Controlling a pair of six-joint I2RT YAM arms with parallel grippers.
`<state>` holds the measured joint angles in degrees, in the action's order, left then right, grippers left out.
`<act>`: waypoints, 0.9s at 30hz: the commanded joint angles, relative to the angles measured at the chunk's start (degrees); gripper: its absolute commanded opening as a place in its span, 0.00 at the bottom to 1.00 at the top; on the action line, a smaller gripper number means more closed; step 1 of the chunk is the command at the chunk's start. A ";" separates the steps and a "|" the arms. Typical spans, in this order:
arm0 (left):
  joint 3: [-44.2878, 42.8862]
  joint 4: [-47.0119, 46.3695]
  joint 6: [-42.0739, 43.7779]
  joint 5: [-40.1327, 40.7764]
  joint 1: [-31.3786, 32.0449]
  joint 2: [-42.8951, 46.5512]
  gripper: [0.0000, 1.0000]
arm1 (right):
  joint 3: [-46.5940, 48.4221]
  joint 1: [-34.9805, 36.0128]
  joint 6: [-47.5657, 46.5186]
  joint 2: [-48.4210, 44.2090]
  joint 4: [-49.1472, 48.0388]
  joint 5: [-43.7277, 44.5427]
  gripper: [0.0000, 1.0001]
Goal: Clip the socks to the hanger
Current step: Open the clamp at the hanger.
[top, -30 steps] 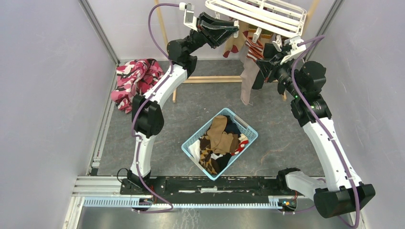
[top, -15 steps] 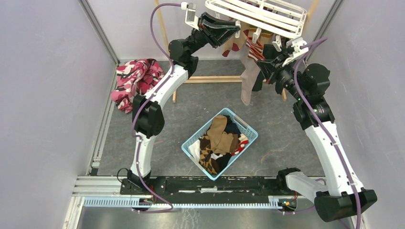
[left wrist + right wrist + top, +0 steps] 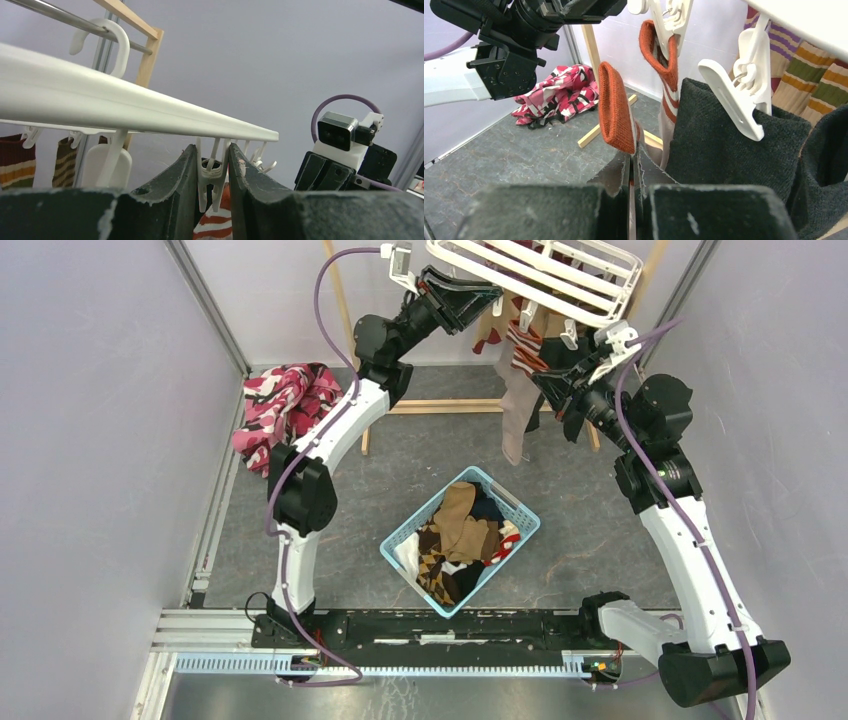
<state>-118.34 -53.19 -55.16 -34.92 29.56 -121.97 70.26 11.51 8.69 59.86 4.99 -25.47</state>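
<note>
Clip pinched, sock close.
Left gripper (image 3: 212,160) stayed near 12 o'clock, clenching a clip (image 3: 209,187) under the hanger (image 3: 125,107) (opening it, probably); right gripper (image 3: 632,165) clamped the sock (image 3: 616,107) nearby.

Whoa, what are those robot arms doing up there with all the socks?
The left claw is squeezing a clip under the white hanger. The right claw holds an orange-cuffed sock up close by. Other socks already hang from the hanger, and more wait in the blue basket on the floor.
</note>
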 commanded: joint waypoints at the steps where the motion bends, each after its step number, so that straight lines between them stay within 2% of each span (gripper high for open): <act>1: 0.91 1.49 -2.44 2.49 0.26 4.93 0.02 | 1.63 -0.01 -0.45 -0.17 -0.88 -1.86 0.00; 5: 1.21 -0.56 -3.64 1.61 0.15 4.43 0.12 | 1.72 -0.02 -0.39 0.24 -0.83 -1.95 0.00; 12: 1.80 -2.35 -4.52 0.95 0.11 3.85 0.16 | 1.73 -0.01 -0.96 0.34 -0.20 -1.65 0.00; 16: 1.80 -2.36 -4.35 0.82 0.02 3.72 0.23 | 1.73 -0.07 -1.07 0.58 -0.07 -1.60 0.00; 27: 2.08 -4.24 -5.28 -0.38 -0.55 2.75 0.28 | 1.86 -0.10 -1.11 0.62 0.08 -1.37 0.00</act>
<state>-116.25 -54.19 -57.63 -34.54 29.54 -120.46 70.26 11.51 8.40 60.71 5.61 -26.92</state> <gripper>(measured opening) 0.333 0.014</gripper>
